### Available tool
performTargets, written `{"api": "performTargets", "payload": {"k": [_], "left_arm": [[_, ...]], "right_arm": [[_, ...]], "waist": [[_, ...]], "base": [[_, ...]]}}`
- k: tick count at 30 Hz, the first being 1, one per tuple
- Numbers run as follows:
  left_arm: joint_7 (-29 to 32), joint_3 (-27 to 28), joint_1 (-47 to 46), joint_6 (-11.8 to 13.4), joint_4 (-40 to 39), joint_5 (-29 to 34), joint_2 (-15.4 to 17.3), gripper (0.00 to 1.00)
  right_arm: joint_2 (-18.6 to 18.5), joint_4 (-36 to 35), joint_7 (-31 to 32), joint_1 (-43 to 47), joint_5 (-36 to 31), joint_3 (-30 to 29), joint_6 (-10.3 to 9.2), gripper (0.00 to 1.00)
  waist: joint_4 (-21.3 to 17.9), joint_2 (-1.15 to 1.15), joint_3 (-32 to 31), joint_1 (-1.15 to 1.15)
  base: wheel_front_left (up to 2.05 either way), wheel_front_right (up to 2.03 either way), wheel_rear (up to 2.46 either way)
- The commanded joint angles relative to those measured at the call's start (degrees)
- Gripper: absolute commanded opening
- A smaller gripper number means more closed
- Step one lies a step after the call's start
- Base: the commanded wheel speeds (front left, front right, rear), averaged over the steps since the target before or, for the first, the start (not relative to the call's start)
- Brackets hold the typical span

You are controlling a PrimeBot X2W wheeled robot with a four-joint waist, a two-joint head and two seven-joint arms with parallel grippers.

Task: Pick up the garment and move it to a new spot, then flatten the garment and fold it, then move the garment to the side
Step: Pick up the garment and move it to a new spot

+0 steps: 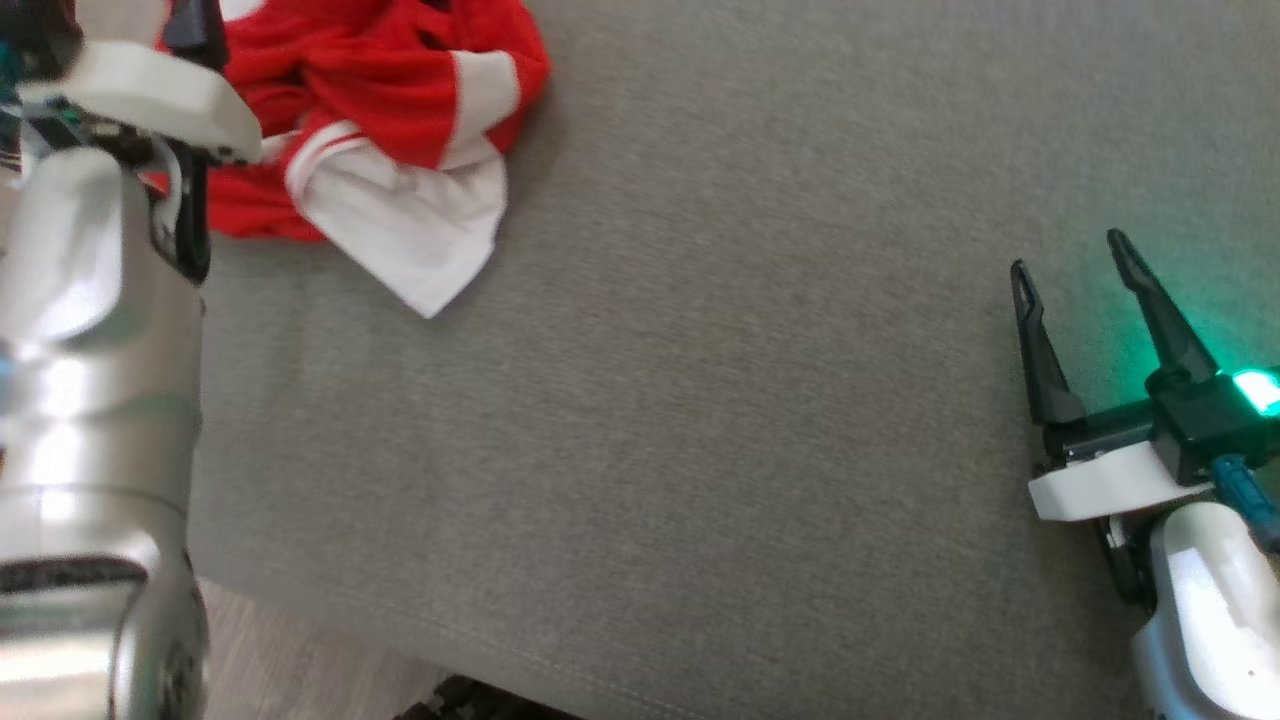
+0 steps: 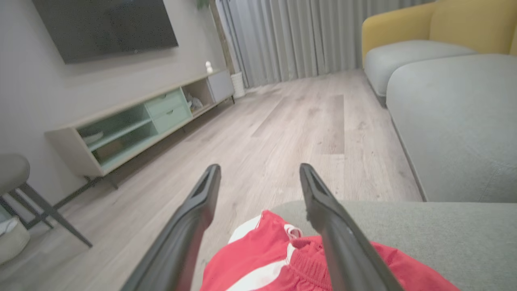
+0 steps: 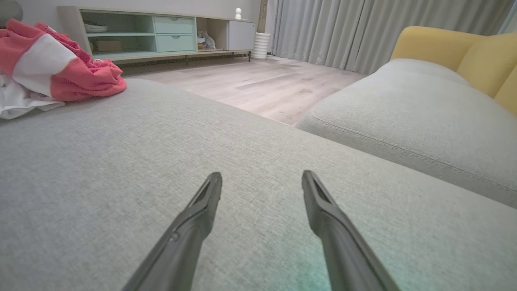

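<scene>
Light is soft and even in all views, with faint shadows. In the head view a green lamp (image 1: pixel 1258 390) on the right wrist tints the grey cushion (image 1: pixel 700 400) around it; the silver forearm (image 1: pixel 90 330) shows pale glare and is out of focus. The left wrist view is soft, its fingers (image 2: pixel 198 218) blurred towards the bottom edge

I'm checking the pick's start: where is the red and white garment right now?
The garment lies crumpled at the head view's upper left, on the grey cushion near its edge, beneath the open left gripper and far from the right gripper.
</scene>
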Motion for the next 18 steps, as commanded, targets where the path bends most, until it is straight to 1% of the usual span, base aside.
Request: {"api": "performTargets", "payload": {"k": [1,4,7,8,9,10,12,13,14,15,16,17,18], "left_arm": [[0.4,1.4,-2.6,-0.2,-0.1,-0.3,3.3,1.0],[1.9,0.9,-6.6,-0.5,6.8,-0.6,3.6,1.0],[2.7,0.1,-9.5,-0.7,11.8,-0.6,3.6,1.0],[3.6,-0.3,-10.3,-0.7,13.5,-0.4,3.6,1.0],[4.7,-0.5,-11.0,-0.1,15.2,-0.2,3.8,1.0],[6.1,-0.5,-11.6,1.1,17.0,0.0,4.0,1.0],[8.6,0.4,-12.5,5.7,19.4,-0.4,4.4,1.0],[9.5,0.6,-12.7,7.5,20.1,-0.4,4.4,1.0],[10.7,0.6,-12.7,8.9,20.6,-0.3,4.4,1.0],[11.9,0.6,-12.8,9.8,21.0,-0.4,4.3,1.0],[12.9,0.6,-12.8,10.0,21.3,-0.5,4.1,1.0],[14.0,0.3,-12.9,9.9,21.6,-0.5,4.0,0.48],[14.7,0.0,-12.9,9.6,21.7,-0.4,4.1,0.0]], "right_arm": [[-0.6,-1.8,-0.6,-0.1,-0.1,1.3,-0.04,1.0],[-0.8,-2.6,-0.6,-0.5,-0.2,0.5,-0.04,1.0],[-1.3,-3.6,-0.6,-0.7,-0.2,-0.3,-0.04,1.0],[-1.4,-3.8,-0.6,-0.8,-0.3,-0.5,-0.04,1.0],[-1.5,-4.2,-0.6,-1.0,-0.3,-0.9,-0.04,1.0],[-1.6,-4.5,-0.6,-1.1,-0.4,-1.3,-0.04,1.0],[-1.7,-4.9,-0.6,-1.3,-0.5,-1.7,-0.04,1.0],[-1.7,-5.0,-0.6,-1.4,-0.6,-1.8,-0.04,1.0],[-1.6,-4.9,-0.6,-1.4,-0.6,-1.8,-0.04,1.0],[-1.5,-4.8,-0.6,-1.6,-0.6,-1.8,-0.04,1.0],[-1.2,-4.7,-0.6,-1.9,-0.4,-1.8,-0.04,1.0],[-0.9,-4.6,-0.6,-2.1,-0.3,-2.0,-0.04,1.0],[-0.7,-4.6,-0.6,-2.4,-0.2,-2.1,-0.04,1.0]], "waist": [[-2.3,0.0,2.6,-0.01],[-3.4,0.0,5.0,-0.01],[-3.9,0.0,7.4,-0.01],[-4.1,0.0,8.2,-0.01],[-4.1,0.0,8.8,-0.01],[-4.1,0.0,9.5,-0.01],[-4.1,0.0,10.3,-0.01],[-4.0,0.0,10.5,-0.01],[-4.0,0.0,10.5,-0.01],[-4.0,0.0,10.6,-0.01],[-4.0,0.0,10.5,-0.01],[-4.0,0.0,10.4,-0.01],[-4.0,0.0,10.3,-0.01]], "base": [[0.0,0.0,0.0],[0.0,0.0,0.0],[0.0,0.0,0.0],[0.0,0.0,0.0],[0.0,0.0,0.0],[0.0,0.0,0.0],[0.0,0.0,0.0],[0.0,0.0,0.0],[0.0,0.0,0.0],[0.0,0.0,0.0],[0.0,0.0,0.0],[0.0,0.0,0.0],[0.0,0.0,0.0]]}}
